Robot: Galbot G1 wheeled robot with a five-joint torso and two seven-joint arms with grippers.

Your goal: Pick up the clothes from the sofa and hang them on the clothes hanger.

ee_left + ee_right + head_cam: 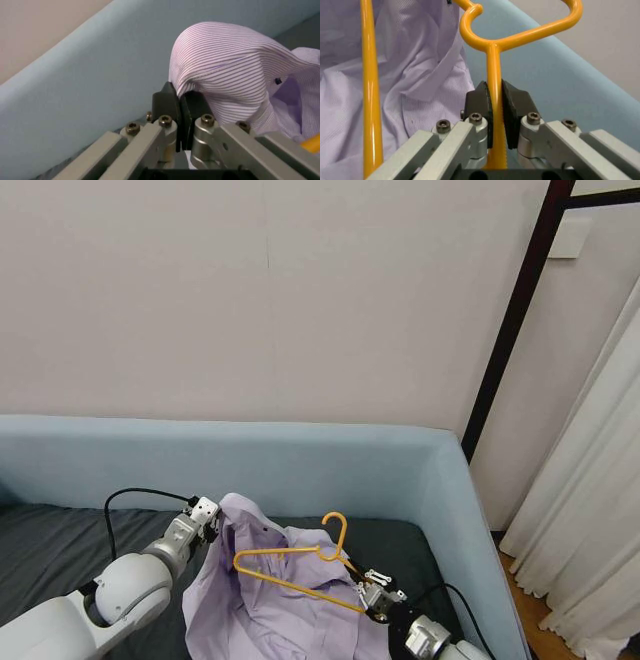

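Observation:
A lilac pinstriped shirt (270,590) lies bunched on the sofa's dark seat. My left gripper (210,518) is shut on a raised fold of the shirt (235,71) at its far left edge; the black pads (167,103) pinch the cloth. A yellow hanger (300,565) lies tilted over the shirt, hook up. My right gripper (372,592) is shut on the hanger's right arm, with the other arm (370,86) running across the shirt (420,75).
The light blue sofa back (300,460) runs behind the shirt and its side wall (470,530) rises on the right. A dark pole (510,320) stands beyond the sofa's corner, with white curtains (590,500) at the far right.

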